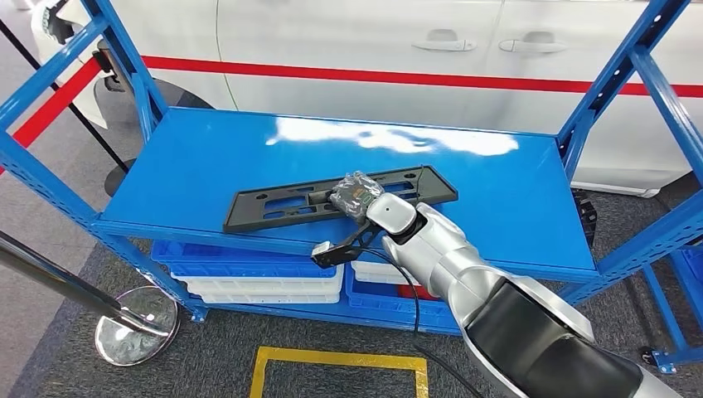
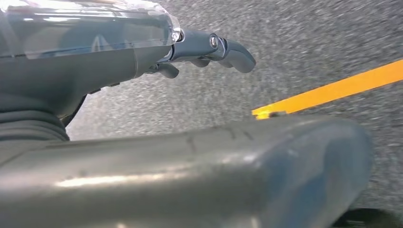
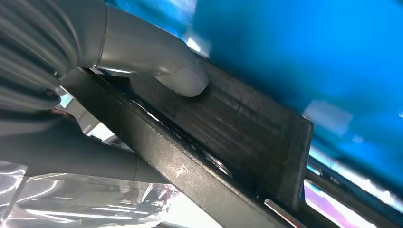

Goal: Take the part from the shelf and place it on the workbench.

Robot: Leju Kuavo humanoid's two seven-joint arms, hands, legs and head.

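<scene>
Head view: my right hand (image 1: 356,197) reaches over the front edge of the blue shelf (image 1: 207,157) and closes on the long black part (image 1: 273,203), gripping it a little right of its middle. The part lies flat on the shelf, its long axis running from about eight o'clock to two o'clock, its near edge close to the shelf's front lip. Under that shelf, at six o'clock, sit stacked blue and white bins (image 1: 257,278). A white car (image 1: 348,41) with a red stripe stands beyond the shelf at twelve o'clock, and a yellow floor marking (image 1: 340,358) lies on the grey carpet below.

From my right wrist, my grey thumb (image 3: 183,80) presses on the ribbed face of the part (image 3: 247,137), with the shelf's blue surface (image 3: 309,52) beyond it; my fingers wrap the part's other side.

From my left wrist, my left hand (image 2: 209,50) hangs over the grey carpet (image 2: 294,42), fingers extended and holding nothing, with a yellow line (image 2: 332,90) on the floor nearby.
</scene>
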